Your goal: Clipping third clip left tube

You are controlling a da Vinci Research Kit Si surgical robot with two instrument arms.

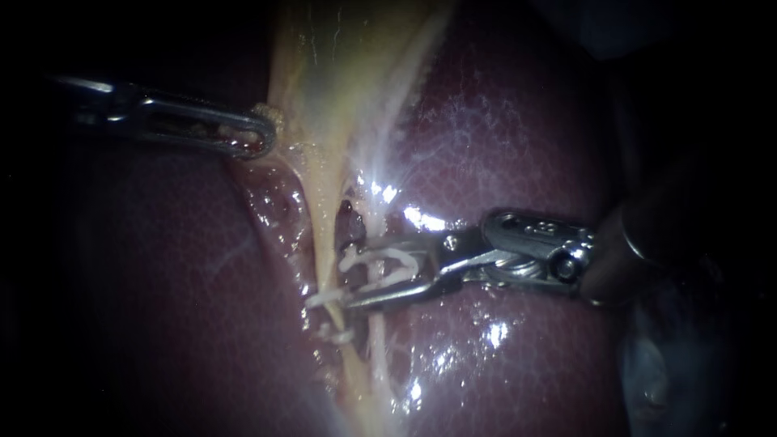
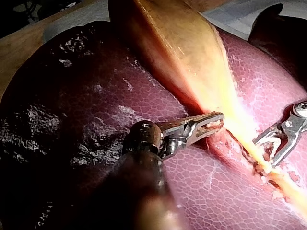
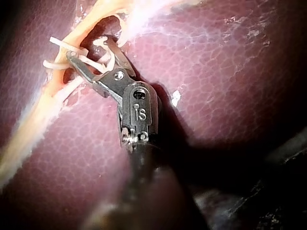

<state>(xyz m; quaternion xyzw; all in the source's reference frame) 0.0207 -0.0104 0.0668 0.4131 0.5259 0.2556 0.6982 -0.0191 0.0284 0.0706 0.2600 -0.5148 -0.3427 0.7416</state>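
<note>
Closure seemingly next in the clipping step. Holding a white clip (image 1: 388, 260) open in the right instrument (image 1: 357, 273), pinching it from both sides with jaws standing well apart. Reaching with the tips to the left tube (image 1: 322, 243), the yellow strand directly ahead of them; not showing clearly whether that strand is lying fully inside the clip. Probably needing a slight advance until both tips are passing the tube's far edge, then a square squeeze. Crossing, on the way in, the paler strand (image 1: 377, 344) beside the tube, so risking catching it too. Sitting just outside one jaw, on the side away from the gallbladder (image 1: 324, 81): another clip (image 1: 340, 333), leaving little room that way. Offering more bare tube on the opposite side of the jaws. Working with liver (image 1: 502, 137) directly beneath the jaws, limiting any dip. Farther off, well apart, gripping the gallbladder's edge in the left instrument (image 1: 255, 137), jaws clamped on it, apparently tensioning the tube.
</note>
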